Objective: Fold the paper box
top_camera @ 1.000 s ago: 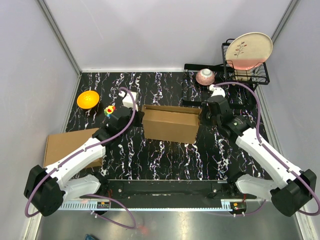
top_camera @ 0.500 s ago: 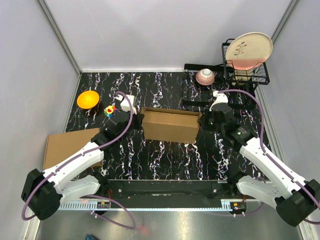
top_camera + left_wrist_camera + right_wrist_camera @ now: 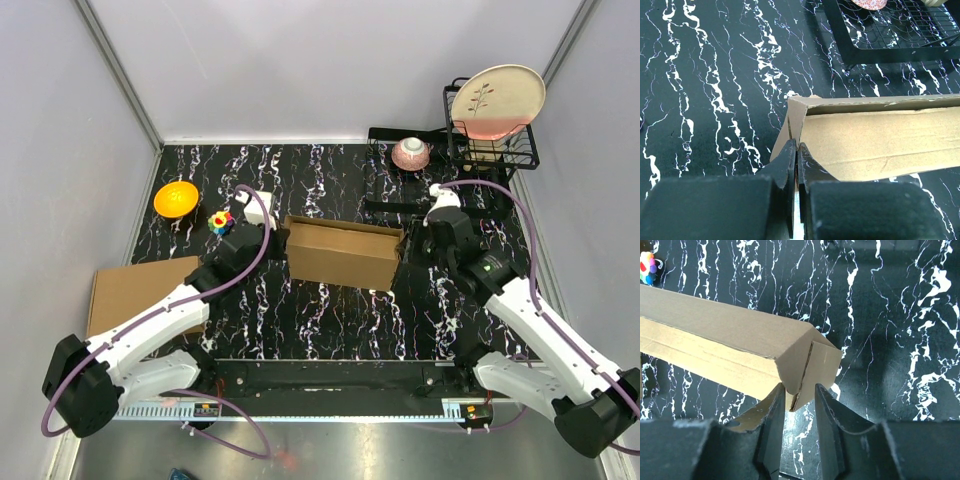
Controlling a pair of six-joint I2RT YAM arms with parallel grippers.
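Marbled black table (image 3: 330, 310) holds plain brown paper box (image 3: 340, 255).

Table (image 3: 330, 320): black marble-look top with white veining, pale walls on three sides.

Paper box (image 3: 340, 255): plain brown cardboard, at mid-table, long side across, top open, end flaps sticking out left and right.

Flat brown carton (image 3: 125, 290): at left edge, nearer than box, well apart from it.

Orange bowl (image 3: 175, 197): far left, upright.

Small multicoloured toy (image 3: 219, 221): just right of bowl, not touching.

Black wire tray (image 3: 380, 133): far right.

Black dish rack (image 3: 525, 150): far right corner, beside tray.
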